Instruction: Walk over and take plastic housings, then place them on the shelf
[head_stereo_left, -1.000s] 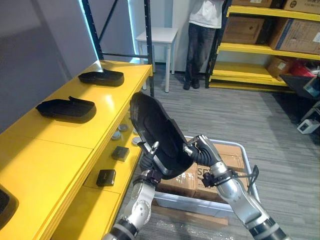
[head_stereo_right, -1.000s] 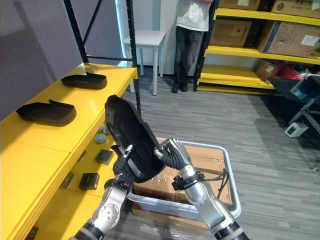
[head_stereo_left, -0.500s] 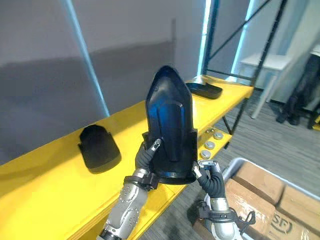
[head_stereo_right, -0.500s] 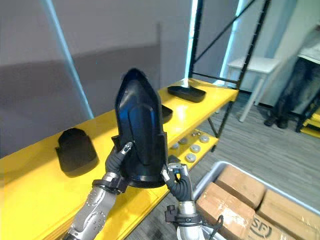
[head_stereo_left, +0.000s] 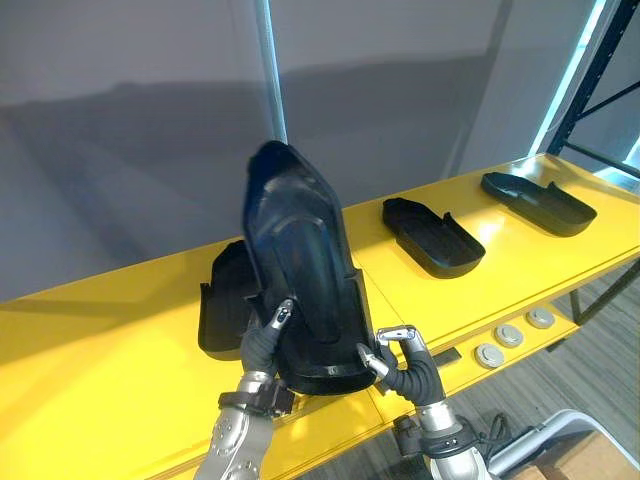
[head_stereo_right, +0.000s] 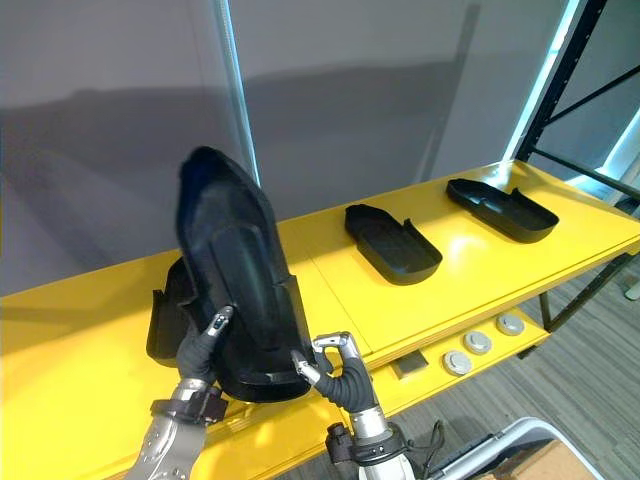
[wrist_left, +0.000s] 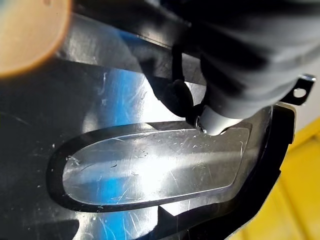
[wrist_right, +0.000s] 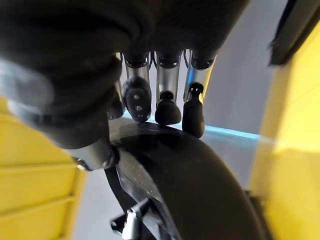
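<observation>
I hold a large black plastic housing (head_stereo_left: 300, 260) upright, its lower end just above the yellow shelf top (head_stereo_left: 90, 380). My left hand (head_stereo_left: 258, 348) grips its lower left edge, one finger laid on the front face. My right hand (head_stereo_left: 410, 372) curls round the lower right corner; in the right wrist view its fingers (wrist_right: 167, 95) rest on the housing's rim (wrist_right: 200, 190). Another black housing (head_stereo_left: 222, 300) lies on the shelf directly behind the held one. Two more lie further right: one (head_stereo_left: 432, 235) in the middle, one (head_stereo_left: 540, 202) at the far end.
A grey wall stands close behind the shelf. Bare yellow surface stretches to the left of the housings. Round grey parts (head_stereo_left: 490, 354) sit on a lower ledge at the right. A black shelf upright (head_stereo_left: 600, 60) rises at the far right, and a grey cart rim (head_stereo_left: 560, 440) shows below.
The camera has swung from the aisle round to face the shelf. The housing stays in both hands and now leans over the shelf top, in front of a lying housing.
</observation>
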